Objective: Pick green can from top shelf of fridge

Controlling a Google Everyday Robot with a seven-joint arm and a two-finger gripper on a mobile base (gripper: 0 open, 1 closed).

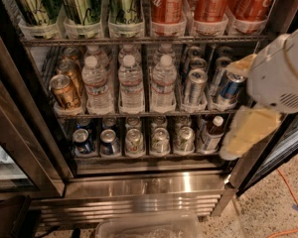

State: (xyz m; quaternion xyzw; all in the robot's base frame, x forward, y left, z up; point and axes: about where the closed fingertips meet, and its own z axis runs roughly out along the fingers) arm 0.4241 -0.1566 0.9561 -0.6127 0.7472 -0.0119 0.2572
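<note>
Up near the top left corner of the fridge [144, 185], three green cans stand side by side in clear trays on the top shelf [139, 40]. The green can [124, 4] nearest the middle stands upright just beside the red cola cans [166, 3], which fill the shelf's right half. The gripper [235, 108] hangs at the fridge's right edge, level with the water bottles [131, 83], well below that can. Its pale yellow fingers [251, 130] are spread apart and hold nothing.

Blurred gripper [233, 109], cropped at right edge
</note>
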